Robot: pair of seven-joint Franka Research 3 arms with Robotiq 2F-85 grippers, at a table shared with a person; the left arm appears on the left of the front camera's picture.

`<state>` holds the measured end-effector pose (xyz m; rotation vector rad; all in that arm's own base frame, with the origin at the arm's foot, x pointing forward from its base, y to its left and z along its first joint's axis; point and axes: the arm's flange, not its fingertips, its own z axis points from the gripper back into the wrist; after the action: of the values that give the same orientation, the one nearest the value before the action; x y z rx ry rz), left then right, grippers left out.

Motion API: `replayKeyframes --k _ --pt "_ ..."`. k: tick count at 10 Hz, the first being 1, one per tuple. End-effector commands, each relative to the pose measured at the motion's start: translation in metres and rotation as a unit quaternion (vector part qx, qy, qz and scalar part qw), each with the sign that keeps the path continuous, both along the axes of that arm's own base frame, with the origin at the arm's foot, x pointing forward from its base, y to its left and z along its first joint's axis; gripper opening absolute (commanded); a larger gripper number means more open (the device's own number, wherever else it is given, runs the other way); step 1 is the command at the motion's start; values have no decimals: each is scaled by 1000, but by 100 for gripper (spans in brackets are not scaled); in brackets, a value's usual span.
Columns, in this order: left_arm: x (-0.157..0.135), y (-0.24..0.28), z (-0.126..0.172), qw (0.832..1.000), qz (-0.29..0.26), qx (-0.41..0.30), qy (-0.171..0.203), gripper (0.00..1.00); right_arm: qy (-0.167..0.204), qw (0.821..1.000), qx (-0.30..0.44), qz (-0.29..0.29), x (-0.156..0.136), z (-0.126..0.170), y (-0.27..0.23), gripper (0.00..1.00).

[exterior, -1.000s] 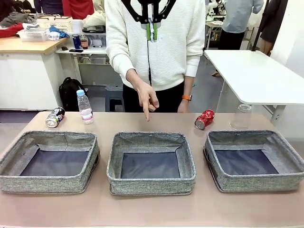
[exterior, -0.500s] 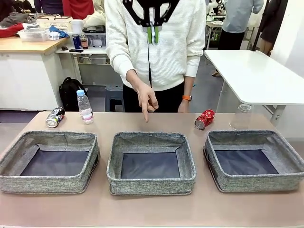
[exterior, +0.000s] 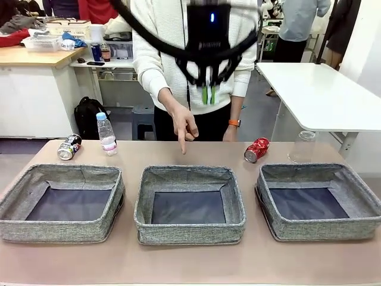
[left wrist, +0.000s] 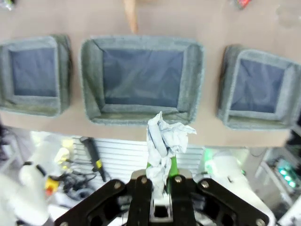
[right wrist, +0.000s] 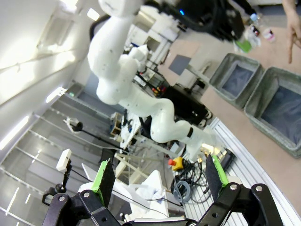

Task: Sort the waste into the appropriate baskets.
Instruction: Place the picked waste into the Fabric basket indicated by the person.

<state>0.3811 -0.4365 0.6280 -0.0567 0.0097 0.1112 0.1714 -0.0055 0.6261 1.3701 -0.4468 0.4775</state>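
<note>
Tightly, left tool [left wrist: 162, 170] pinches crumpled paper [left wrist: 165, 136] — jutting beyond tips, right tool [right wrist: 158, 179] agape, empty.

place: robotics lab | evidence: white robot arm [right wrist: 117, 61], emergency-stop button [right wrist: 176, 163], white workbench [exterior: 321, 95]

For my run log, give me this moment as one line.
left gripper: shut on paper ball, held high, facing middle basket | right gripper: open, empty | person's hand: pointing toward middle basket

I saw grey woven baskets [exterior: 189, 229] with dark bottoms on the tan table [exterior: 190, 262], a red can [exterior: 256, 149], a pink-labelled bottle [exterior: 107, 136], white paper [left wrist: 164, 139].
</note>
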Motion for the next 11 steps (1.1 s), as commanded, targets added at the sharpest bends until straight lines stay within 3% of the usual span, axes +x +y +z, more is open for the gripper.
replayKeyframes --k 1,5,11 --pt "-48 64 -110 1000 11 5 9 10 -13 1000 9 5 2 4 2 100" --pt "-32 75 -179 1000 12 -20 3 10 -13 1000 9 5 2 4 2 100" --pt "-27 77 -185 999 11 -34 7 10 -13 1000 9 5 2 4 2 100"
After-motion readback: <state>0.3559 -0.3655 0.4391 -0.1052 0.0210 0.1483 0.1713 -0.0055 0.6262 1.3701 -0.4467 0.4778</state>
